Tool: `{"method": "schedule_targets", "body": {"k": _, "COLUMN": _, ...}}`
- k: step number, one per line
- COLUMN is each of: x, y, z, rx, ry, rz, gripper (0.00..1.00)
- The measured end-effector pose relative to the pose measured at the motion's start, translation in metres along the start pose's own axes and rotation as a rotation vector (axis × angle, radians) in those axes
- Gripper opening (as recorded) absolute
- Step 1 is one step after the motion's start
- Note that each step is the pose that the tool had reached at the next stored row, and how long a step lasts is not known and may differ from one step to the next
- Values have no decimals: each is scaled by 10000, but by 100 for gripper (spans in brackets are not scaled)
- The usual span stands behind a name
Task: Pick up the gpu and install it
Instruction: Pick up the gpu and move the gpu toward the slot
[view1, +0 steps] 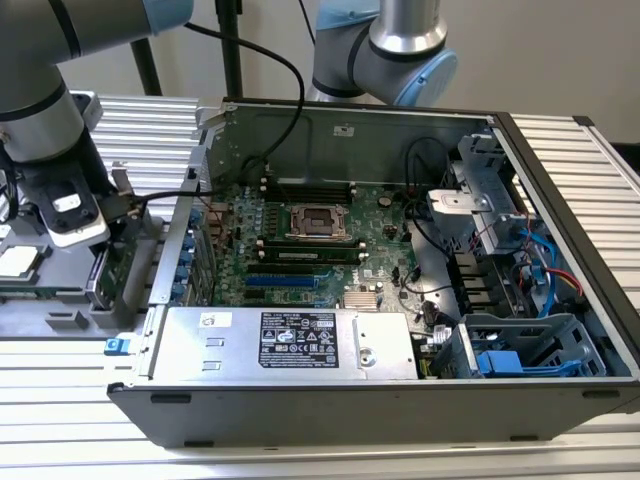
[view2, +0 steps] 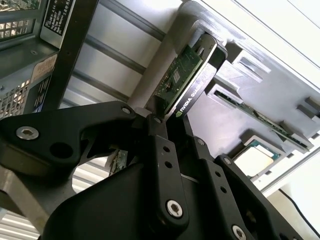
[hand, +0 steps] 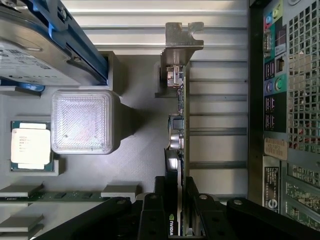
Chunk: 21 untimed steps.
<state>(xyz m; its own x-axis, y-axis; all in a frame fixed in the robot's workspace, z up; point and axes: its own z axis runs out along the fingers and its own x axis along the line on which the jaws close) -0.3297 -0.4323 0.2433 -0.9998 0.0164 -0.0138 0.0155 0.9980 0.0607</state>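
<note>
First wrist view: gripper (hand: 176, 200) fingers clamp the gpu (hand: 179, 115), which stands on edge just beside the computer case (hand: 285, 100). Risk: grip near the middle may still let the gpu pivot, snagging its bracket (hand: 183, 36) against the case.

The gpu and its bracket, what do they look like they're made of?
The gpu looks like matte green circuit-board laminate, with small chips mounted on it. The black cover on one face is probably plastic. The bracket looks like sheet metal, probably steel, given its dull silver sheen and notched, folded tab.
</note>
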Motion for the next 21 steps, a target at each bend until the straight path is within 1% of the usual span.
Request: {"method": "schedule_targets", "body": {"k": 21, "x": -1, "y": 3, "z": -56, "rx": 0, "ry": 1, "rz": 0, "gripper": 0}}
